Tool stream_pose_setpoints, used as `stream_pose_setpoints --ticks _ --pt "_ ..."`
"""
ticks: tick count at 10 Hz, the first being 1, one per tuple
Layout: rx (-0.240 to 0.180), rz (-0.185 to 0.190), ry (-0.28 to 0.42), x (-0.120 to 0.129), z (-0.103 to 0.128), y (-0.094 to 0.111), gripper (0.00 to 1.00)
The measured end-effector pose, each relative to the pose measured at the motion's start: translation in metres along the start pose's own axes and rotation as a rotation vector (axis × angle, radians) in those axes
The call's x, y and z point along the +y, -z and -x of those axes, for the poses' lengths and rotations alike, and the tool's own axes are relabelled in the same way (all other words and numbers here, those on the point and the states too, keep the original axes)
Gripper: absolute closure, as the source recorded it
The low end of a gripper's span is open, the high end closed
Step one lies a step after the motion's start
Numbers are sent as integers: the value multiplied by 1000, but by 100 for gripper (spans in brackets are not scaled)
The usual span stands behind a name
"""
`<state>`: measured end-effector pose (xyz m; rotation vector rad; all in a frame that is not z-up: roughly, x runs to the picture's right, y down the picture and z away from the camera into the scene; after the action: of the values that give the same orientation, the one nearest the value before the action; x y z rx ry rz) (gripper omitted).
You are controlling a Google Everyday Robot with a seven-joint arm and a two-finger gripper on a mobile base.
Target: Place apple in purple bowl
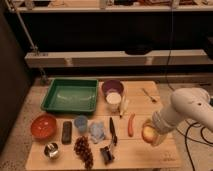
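Note:
The apple (148, 133), yellow-orange with a reddish blush, hangs well above the table's right front part, right of the carrot (131, 124). My gripper (150, 134) is shut on it, and the white arm (186, 109) reaches in from the right. The purple bowl (112, 87) stands at the back middle of the table, to the rear left of the apple, with a white cup (114, 99) directly in front of it.
A green tray (70, 95) lies back left. A red bowl (43, 126), metal bowl (51, 150), dark block (66, 132), blue cup (81, 123), grapes (84, 150) and a black tool (111, 134) fill the front. A spoon (149, 95) lies back right.

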<state>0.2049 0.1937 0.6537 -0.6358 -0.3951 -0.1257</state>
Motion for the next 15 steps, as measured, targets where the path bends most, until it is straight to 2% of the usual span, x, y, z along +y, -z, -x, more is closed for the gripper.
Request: stream_pose_setpoints --ticks 3,5,8,9,11,15 --pt "3 -4 1 0 -1 0 100" --pt "9 -23 47 -14 8 3 100" --pt "32 -45 108 -72 24 14 100" --pt "45 -55 122 -106 27 18 100" --pt "52 -71 127 -150 26 23 100" --pt "56 -125 130 -257 16 44 100"
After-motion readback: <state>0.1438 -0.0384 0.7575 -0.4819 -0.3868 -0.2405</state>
